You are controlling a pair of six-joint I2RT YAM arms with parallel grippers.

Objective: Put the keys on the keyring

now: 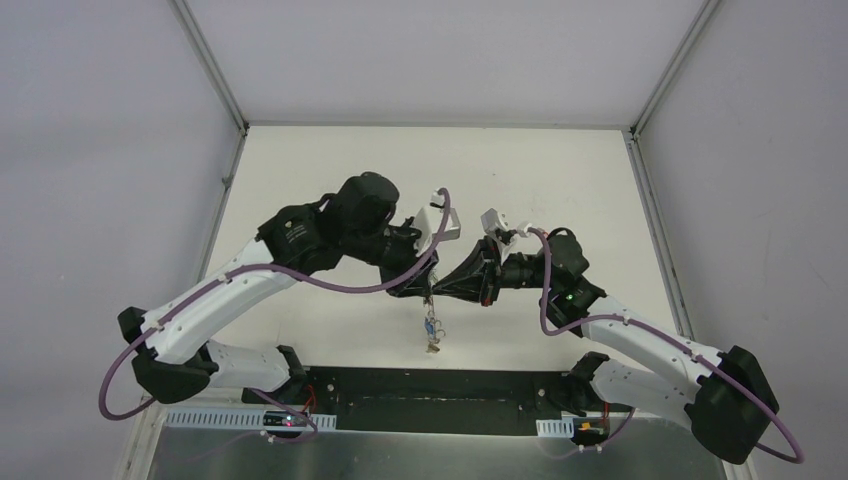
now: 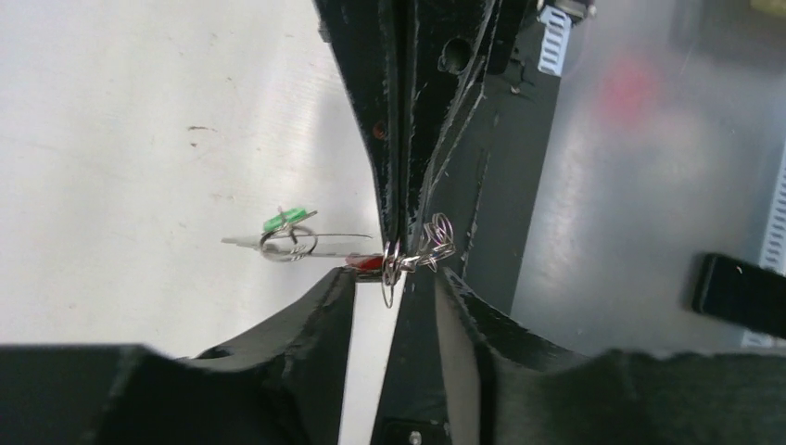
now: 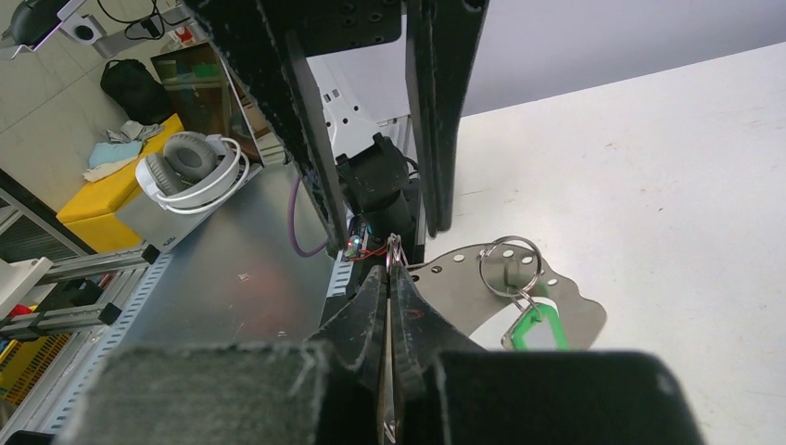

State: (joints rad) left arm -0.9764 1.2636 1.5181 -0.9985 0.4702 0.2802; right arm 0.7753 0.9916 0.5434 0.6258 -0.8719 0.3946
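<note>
Right gripper clenched on the thin wire keyring, mid-frame.
Keys hang at lower right beside its tips: one green plastic head, silvery metal, small split rings. Left gripper is released, fingers apart either side of the keyring.

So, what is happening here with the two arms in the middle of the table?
The two arms meet above the middle of the table. The right hand is shut on the thin wire keyring. A small bunch of keys hangs below it, among them a green-headed key. The left hand stands open around the same spot and does not clamp the ring. Whether every key is on the ring, I cannot tell.
</note>
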